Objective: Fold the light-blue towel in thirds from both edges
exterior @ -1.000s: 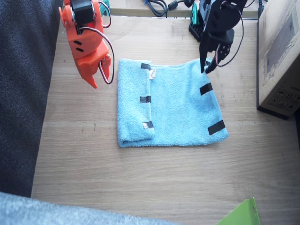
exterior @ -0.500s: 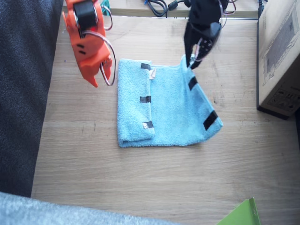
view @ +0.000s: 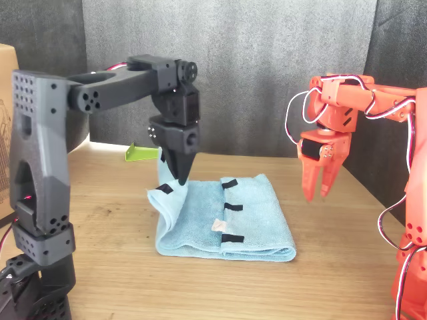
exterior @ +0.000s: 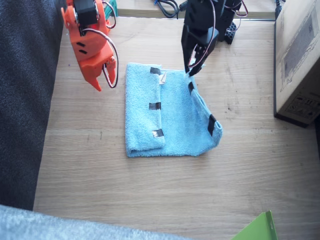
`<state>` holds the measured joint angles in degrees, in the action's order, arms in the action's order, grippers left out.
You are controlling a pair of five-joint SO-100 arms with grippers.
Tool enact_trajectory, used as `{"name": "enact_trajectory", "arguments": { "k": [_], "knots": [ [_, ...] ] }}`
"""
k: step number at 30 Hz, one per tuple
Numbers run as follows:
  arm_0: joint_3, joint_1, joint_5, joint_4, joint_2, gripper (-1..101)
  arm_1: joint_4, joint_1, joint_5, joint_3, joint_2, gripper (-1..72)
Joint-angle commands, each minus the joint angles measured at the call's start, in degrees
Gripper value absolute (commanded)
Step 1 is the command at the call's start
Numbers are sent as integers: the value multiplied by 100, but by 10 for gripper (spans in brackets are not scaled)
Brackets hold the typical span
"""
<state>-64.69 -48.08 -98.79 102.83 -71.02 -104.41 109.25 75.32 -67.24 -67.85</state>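
The light-blue towel [exterior: 170, 112] is lying mid-desk [exterior: 150, 195], its left third already folded over. The black left hand [exterior: 191, 70] is pinching the right edge's far corner and holding it raised above the towel. The orange right hand [exterior: 102, 80] is hanging beside the towel's far-left corner, fingers slightly apart, holding nothing.

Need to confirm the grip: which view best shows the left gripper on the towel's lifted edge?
The front view: the left gripper pinches the light-blue towel, its edge raised. The fixed view shows the left gripper from above, its height unclear.
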Motion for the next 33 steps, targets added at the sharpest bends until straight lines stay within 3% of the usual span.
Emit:
{"name": "enact_trajectory", "arguments": {
  "k": [1, 14, 15, 16, 20, 23, 27, 30, 33],
  "knots": [
    [457, 114, -105, 185, 88, -2, 18, 62, 26, -53, -352, 203],
    [2997, 879, -26, 958, 2303, -2, 18, 53, 35, -176, -369, 206],
    [3340, 896, -9, 1160, 2549, 12, 26, 44, 26, -211, -387, 206],
    [3814, 914, 18, 1468, 2874, 97, 26, 44, 18, -229, -404, 206],
    [4017, 949, -70, 1547, 3015, 258, 26, 44, 18, -237, -413, 206],
    [4017, 1037, -255, 1556, 2874, 320, 62, 70, 26, -237, -378, 207],
    [4201, 1195, -615, 1556, 2522, 327, 97, 123, 44, -237, -290, 208],
    [4289, 1143, -756, 1556, 2074, 274, 88, 105, 44, -281, -352, 203],
    [4113, 536, -668, 1556, 1441, -3, 185, -88, 35, -422, -527, 153]
  ]
}}
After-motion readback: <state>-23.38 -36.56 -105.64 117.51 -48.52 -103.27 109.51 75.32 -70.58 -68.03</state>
